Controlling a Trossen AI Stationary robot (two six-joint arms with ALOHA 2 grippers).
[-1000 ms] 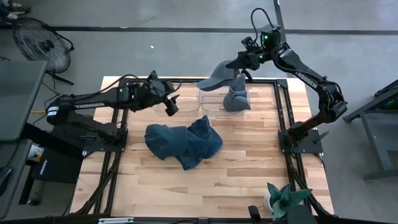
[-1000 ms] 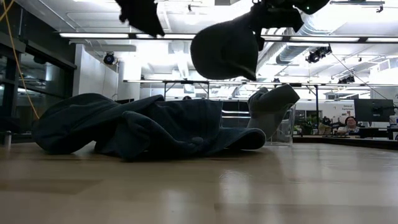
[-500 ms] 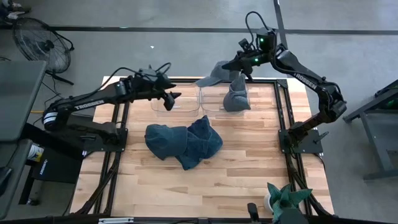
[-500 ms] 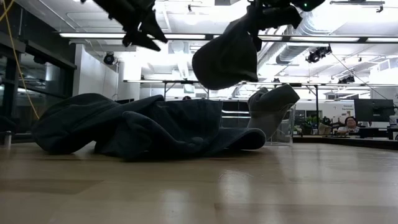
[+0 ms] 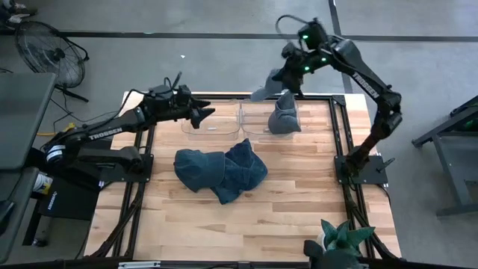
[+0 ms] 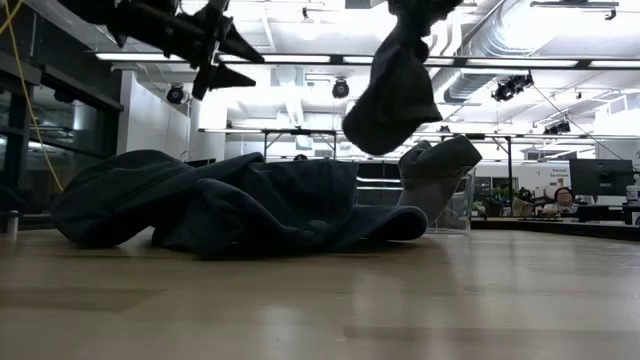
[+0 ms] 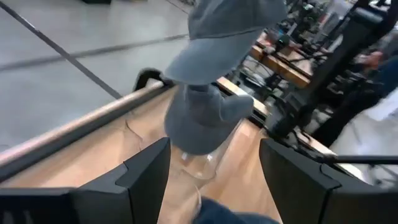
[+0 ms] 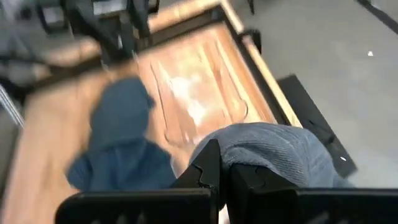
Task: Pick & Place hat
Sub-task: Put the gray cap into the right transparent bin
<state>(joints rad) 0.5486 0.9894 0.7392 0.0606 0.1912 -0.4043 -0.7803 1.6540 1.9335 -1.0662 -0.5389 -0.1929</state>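
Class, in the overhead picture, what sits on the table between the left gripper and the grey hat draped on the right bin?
An empty clear plastic bin lies between the left gripper and the draped grey hat.

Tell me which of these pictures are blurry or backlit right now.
Right wrist view: motion-blurred, table and blue cloth smeared, though the gripped hat stays fairly crisp. Low view: bright ceiling lights turn the hanging hat and left gripper into dark silhouettes. High view: evenly lit and sharp.

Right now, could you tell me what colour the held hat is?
Grey; the hat shows best in the left wrist view.
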